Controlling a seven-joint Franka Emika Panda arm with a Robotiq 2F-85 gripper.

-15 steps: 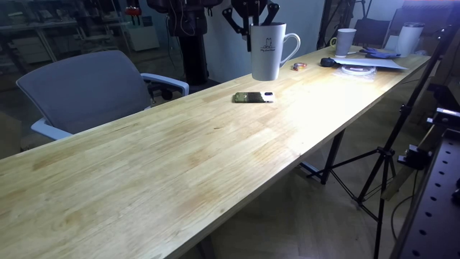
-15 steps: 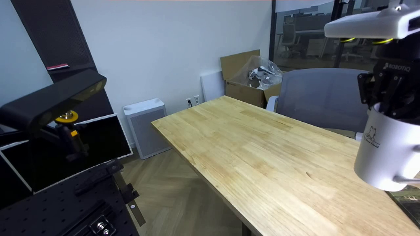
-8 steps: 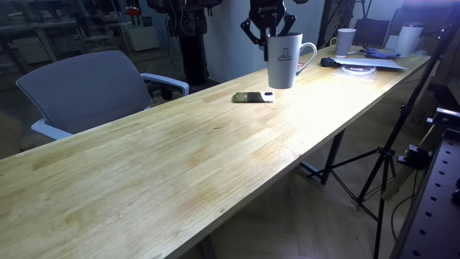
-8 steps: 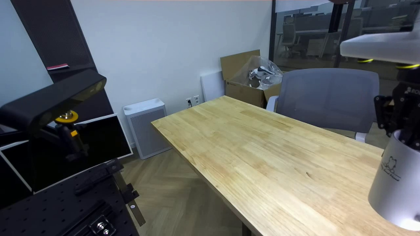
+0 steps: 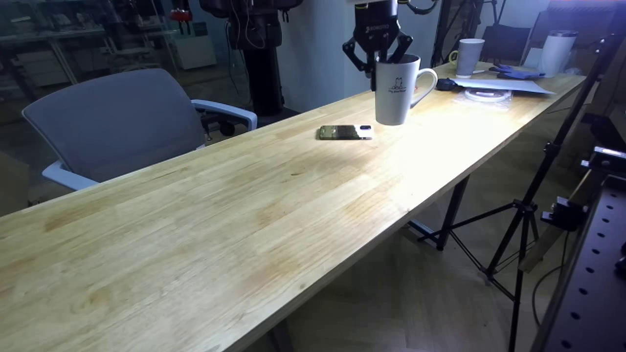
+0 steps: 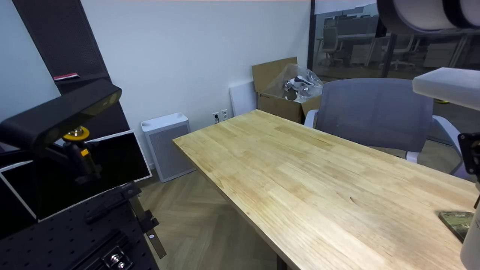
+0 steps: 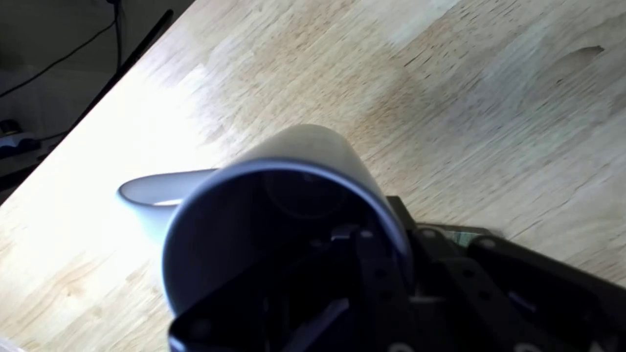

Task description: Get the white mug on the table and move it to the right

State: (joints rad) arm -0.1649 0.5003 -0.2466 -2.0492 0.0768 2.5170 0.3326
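Observation:
The white mug (image 5: 396, 95) hangs upright above the table (image 5: 244, 195), to the right of a phone in an exterior view. Its loop handle points right there, and its small dark logo shows. My gripper (image 5: 376, 73) is shut on the mug's wall at the rim, one finger inside and one outside. In an exterior view the mug (image 6: 473, 245) is mostly cut off at the right edge, as is the gripper (image 6: 472, 153). In the wrist view the mug (image 7: 313, 144) opens toward the camera, handle to the left; the gripper (image 7: 384, 230) straddles its rim.
The phone (image 5: 345, 132) lies on the table close to the mug. Farther along stand a cup with a yellow handle (image 5: 469, 57) and a white tumbler (image 5: 557, 54), with blue gloves (image 5: 518, 72) and paper (image 5: 503, 86). A chair (image 5: 117, 122) and a tripod (image 5: 525, 208) flank the table.
My gripper has carried the mug to the right and lower in both exterior views. The mug has moved past the phone, which stays in place. The grip on the rim looks unchanged.

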